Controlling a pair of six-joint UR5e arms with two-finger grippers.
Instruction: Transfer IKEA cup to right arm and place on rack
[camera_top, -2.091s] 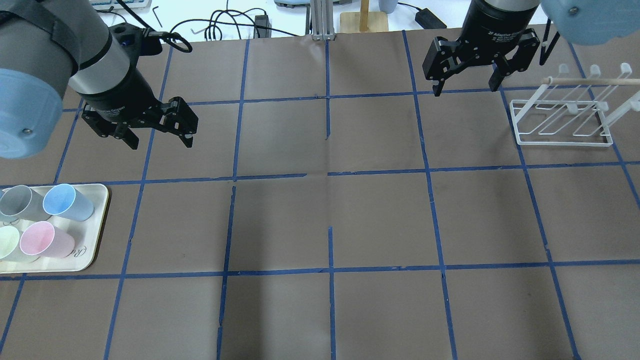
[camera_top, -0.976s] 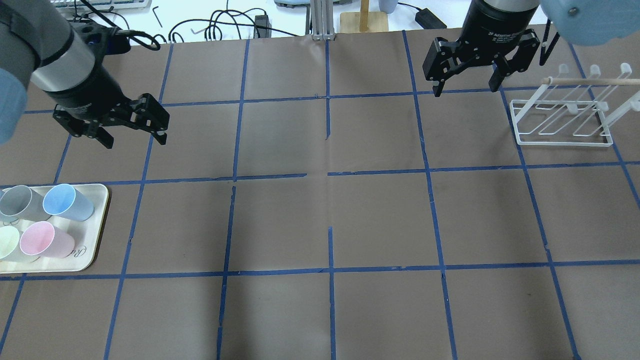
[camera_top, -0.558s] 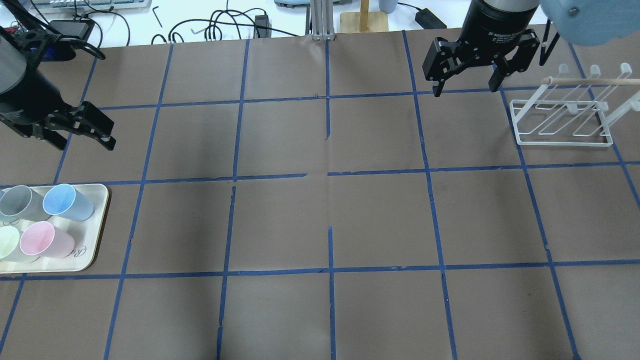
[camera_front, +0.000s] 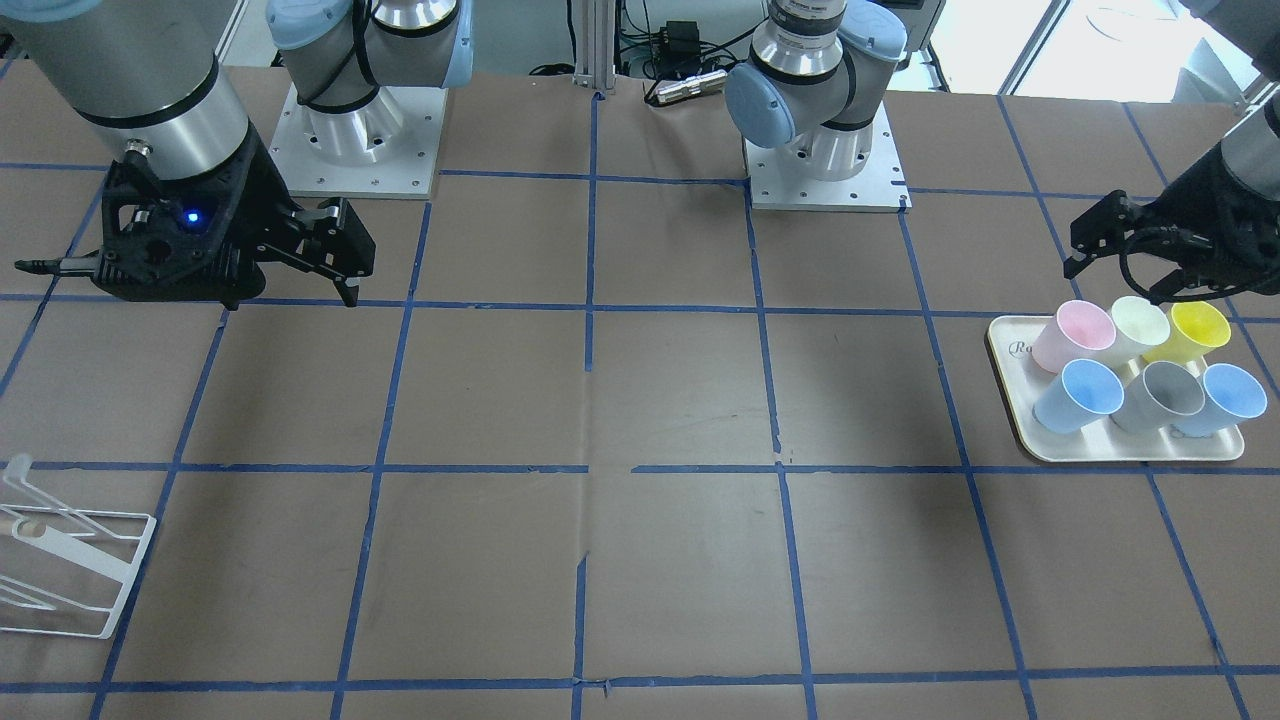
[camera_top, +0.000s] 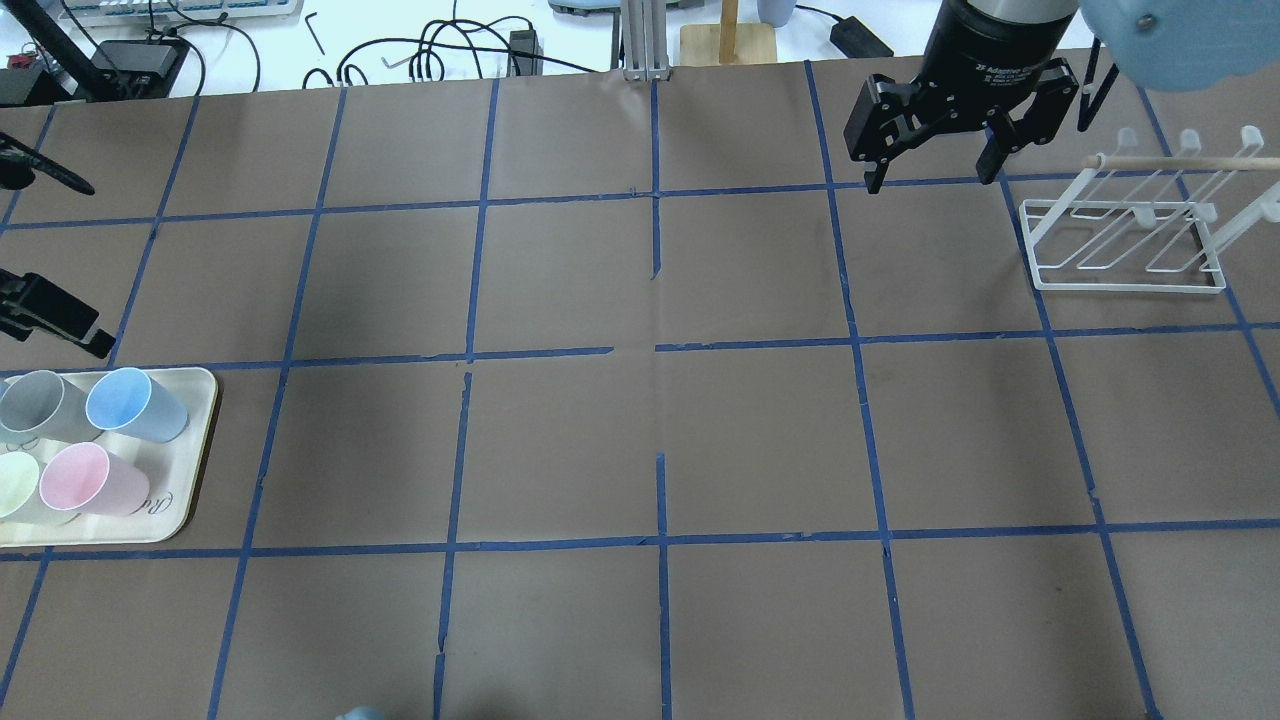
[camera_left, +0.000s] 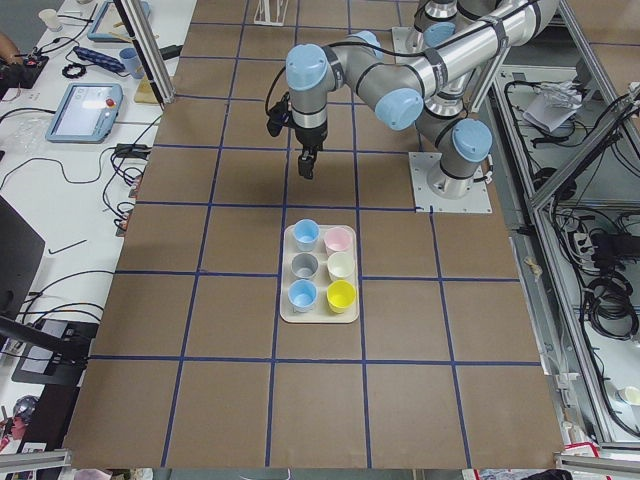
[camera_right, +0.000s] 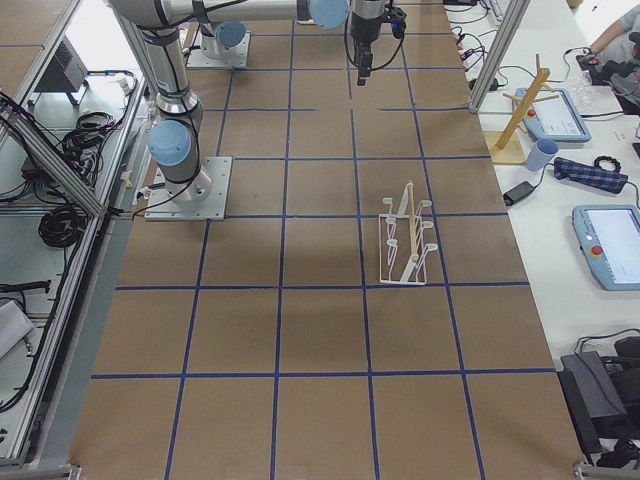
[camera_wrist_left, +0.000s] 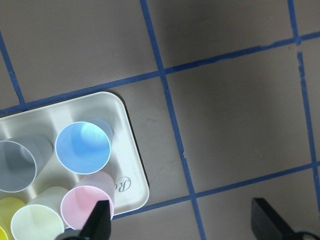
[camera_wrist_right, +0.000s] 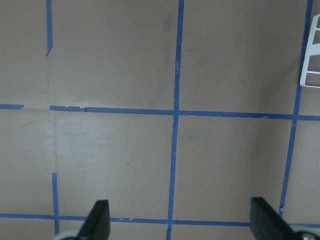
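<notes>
Two pale blue cups stand upright on a cream tray with other cups. One blue cup shows in the overhead view and in the left wrist view. My left gripper is open and empty, above the table just beside the tray; in its wrist view the blue cup lies up and to the left. My right gripper is open and empty, hanging left of the white wire rack.
Grey, pink, pale green and yellow cups share the tray. Cables and a wooden stand lie beyond the table's far edge. Blue tape lines grid the brown table.
My left gripper has swung left toward the tray, nearly out of the overhead view, and stays open. The right arm and all the cups have not moved.
</notes>
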